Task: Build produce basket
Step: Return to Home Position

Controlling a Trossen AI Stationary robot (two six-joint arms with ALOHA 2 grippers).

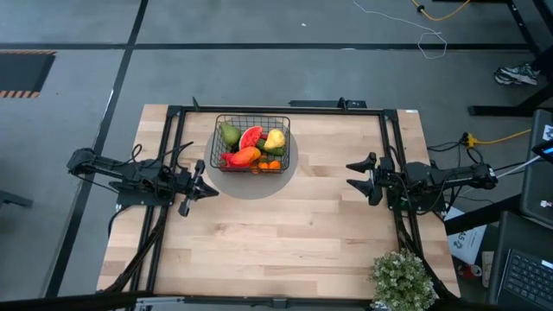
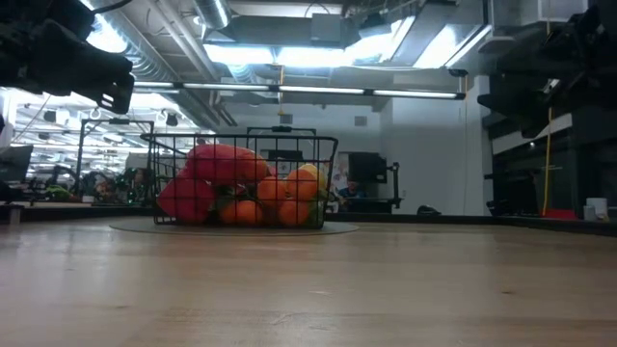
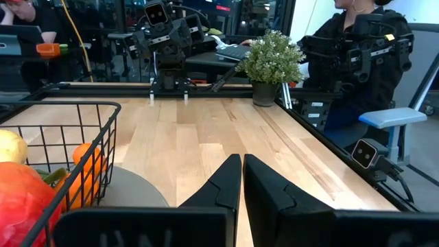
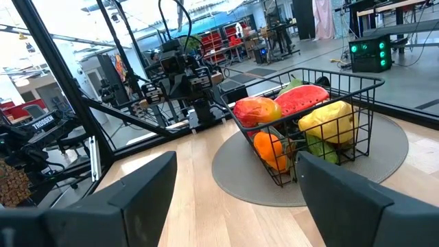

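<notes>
The black wire-mesh basket [image 1: 251,144] stands on a round grey mat [image 1: 251,183] at the far middle of the table. It holds the produce: a green pear [image 1: 229,134], a watermelon slice [image 1: 251,136], a yellow fruit [image 1: 275,139], an orange-red mango [image 1: 244,156] and oranges [image 1: 272,164]. My left gripper [image 3: 241,185] is shut and holds nothing. It points level over the table's left side, just left of the mat. My right gripper [image 4: 236,199] is open and holds nothing. It hangs level at the right side, facing the basket [image 4: 309,123] from well away.
A potted leafy plant [image 1: 403,281] stands at the table's near right corner. A black frame rail [image 1: 276,110] runs along the far edge and down both sides. Bare wood [image 1: 276,233] lies between the arms. A seated person [image 3: 357,62] is beyond the table.
</notes>
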